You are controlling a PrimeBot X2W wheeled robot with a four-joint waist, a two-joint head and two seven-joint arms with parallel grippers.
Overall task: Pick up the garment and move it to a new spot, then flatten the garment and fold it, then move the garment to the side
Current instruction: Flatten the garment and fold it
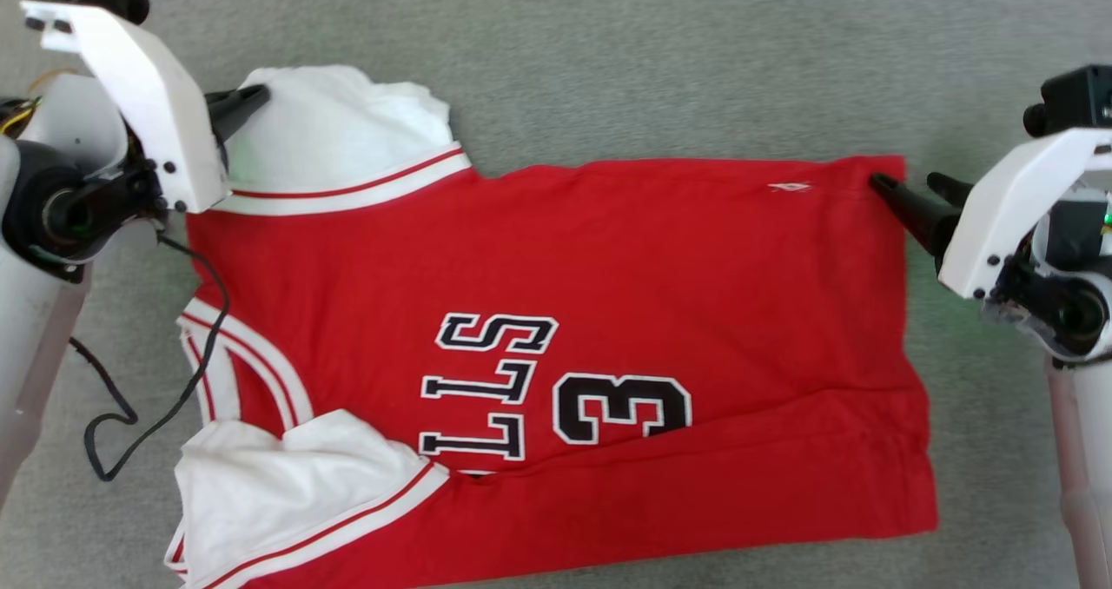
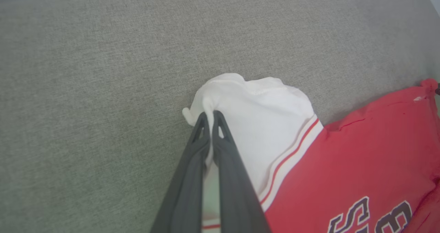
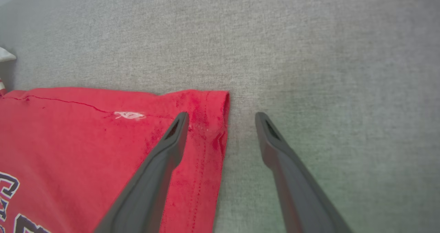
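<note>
The garment (image 1: 625,250), a red jersey with white sleeves and black lettering, lies spread sideways on the grey fabric surface. Its near long edge is folded over, hiding part of the letters. My left gripper (image 1: 261,95) is shut on the edge of the far white sleeve (image 2: 247,109), pinching a small fold of cloth between its fingertips (image 2: 209,118). My right gripper (image 1: 903,182) stands open at the far hem corner (image 3: 209,123): one finger (image 3: 172,140) rests over the red cloth, the other (image 3: 271,136) over bare surface. The second white sleeve (image 1: 287,485) lies crumpled at the lower left.
A black cable (image 1: 174,346) loops down from my left wrist beside the jersey's collar (image 1: 252,363). The grey fabric surface (image 1: 660,59) stretches bare beyond the garment's far edge and to its right.
</note>
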